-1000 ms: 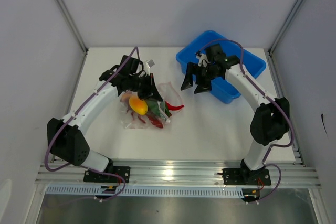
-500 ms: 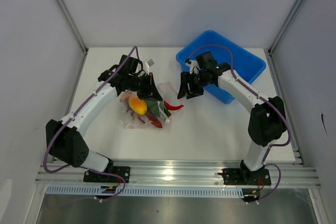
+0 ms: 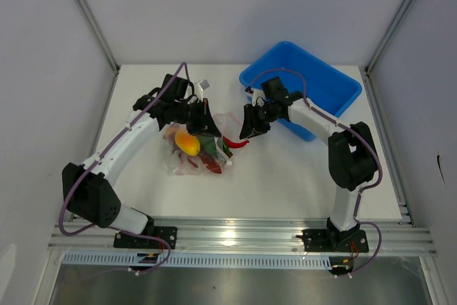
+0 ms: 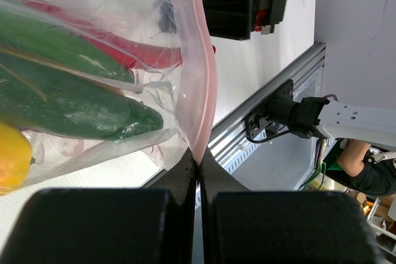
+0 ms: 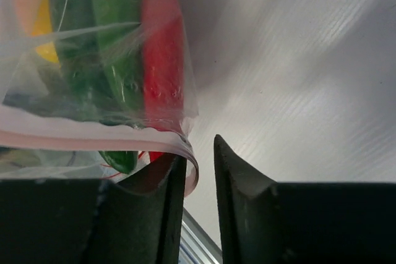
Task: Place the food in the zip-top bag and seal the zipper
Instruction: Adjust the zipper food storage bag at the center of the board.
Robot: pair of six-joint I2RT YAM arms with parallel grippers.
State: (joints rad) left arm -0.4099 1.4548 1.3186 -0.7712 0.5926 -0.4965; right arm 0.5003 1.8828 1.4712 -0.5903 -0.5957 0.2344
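Top view, zip-top bag [image 3: 187,163]: lies crinkled on the surface [image 3: 285,169], left of centre. The food is inside it, and the yellow fruit [image 3: 188,143] shows plainly through the plastic.
Top view, left end effector [image 3: 206,121]: well above the surface, pinching the bag's zipper edge and holding the mouth up.
Top view, right end effector [image 3: 248,128]: its arm stretches from the blue bin [image 3: 321,83] side to the bag's right-hand corner, beside a red chili [image 3: 239,146] tip.
Left wrist view, grip: the left fingers are clenched flat on the zipper [image 4: 199,91]. The pink strip rises straight out of the pinch, which holds the mouth edge taut.
Left wrist view, contents: green chilies [image 4: 74,112] and a red one press against the clear wall just behind the strip.
Right wrist view, grip: jaws narrowly apart, nothing clamped yet. The zipper's end corner hangs in the gap against one finger.
Right wrist view, contents: chilies stand just behind the strip, so a pinch would need to stay on the strip alone.
Judgement: filling looks done and sealing is the step in hand. Whether the strip is pressed shut anywhere cannot be told.
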